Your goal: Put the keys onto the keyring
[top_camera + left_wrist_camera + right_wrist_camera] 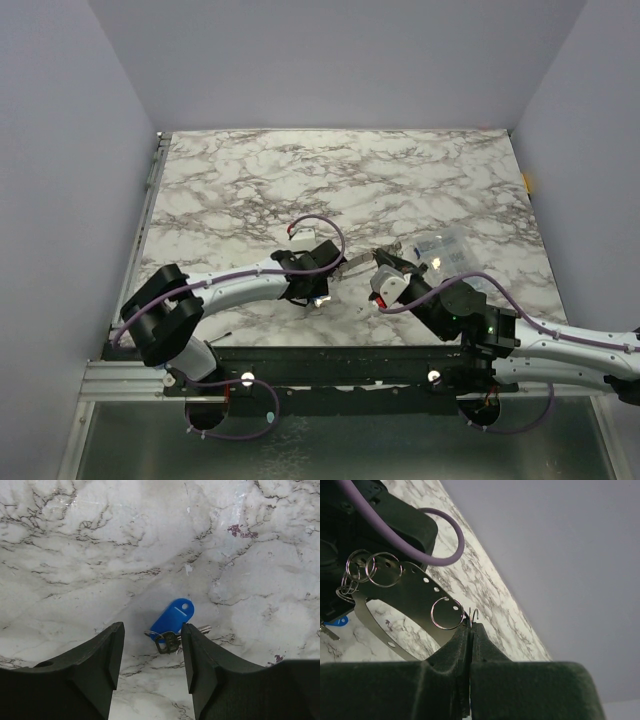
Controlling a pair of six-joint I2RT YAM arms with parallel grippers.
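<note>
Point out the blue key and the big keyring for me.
blue key (172, 619), left wrist view, on its blue plastic head.
keyring (412, 592), right wrist view, on the flat perforated band.

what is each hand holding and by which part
The right hand pinches the keyring by its rim, on the near side. The left hand holds nothing; its open jaws flank the blue key.
</note>
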